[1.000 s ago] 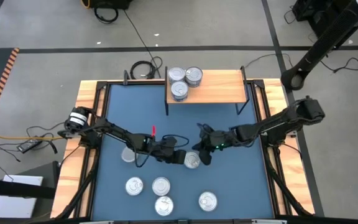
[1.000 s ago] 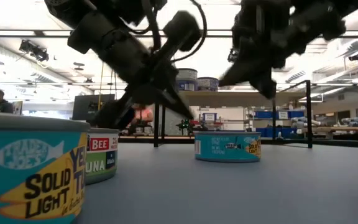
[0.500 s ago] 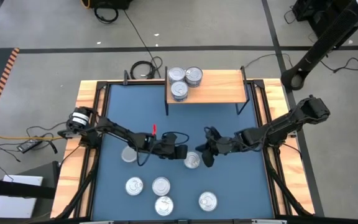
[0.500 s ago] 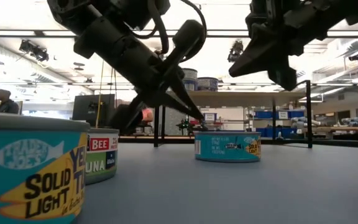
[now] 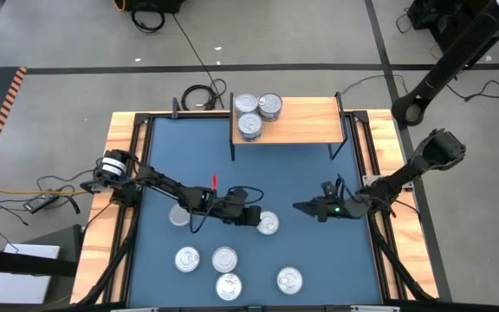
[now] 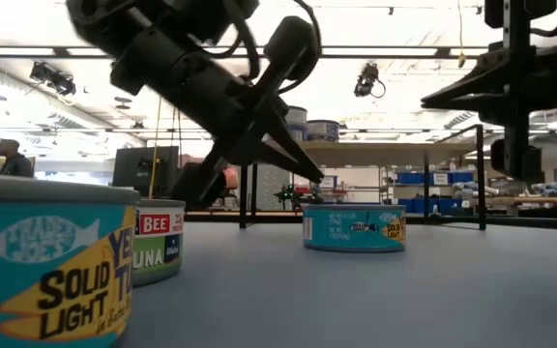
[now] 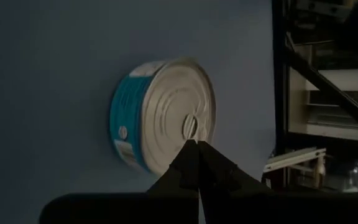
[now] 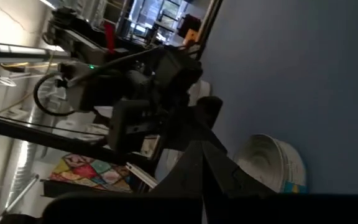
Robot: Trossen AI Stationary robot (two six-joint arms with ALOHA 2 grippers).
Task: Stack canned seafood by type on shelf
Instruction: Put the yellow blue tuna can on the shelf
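Four loose flat round silver-lidded tins (image 5: 223, 258) lay nearest on blue surface (image 5: 319, 251), awaiting sorting. Mid-surface: left gripper (image 5: 255, 217), fingers clenched, empty, tips just above teal-labelled tin (image 5: 268, 224), not touching it. Right gripper (image 5: 303, 207) clenched, apart. Farthest, light-wood shelf on black legs (image 5: 306, 121) held three tins (image 5: 258, 111), grouped at one end.

Around the blue table (image 5: 319, 173): floor clutter and workshop.
Black cable coil (image 5: 199, 95) on grey floor just beyond the table's far-left corner; orange cable (image 5: 7, 186) and small black box (image 5: 40, 204) off its left edge; person (image 6: 8, 157) seen far back.
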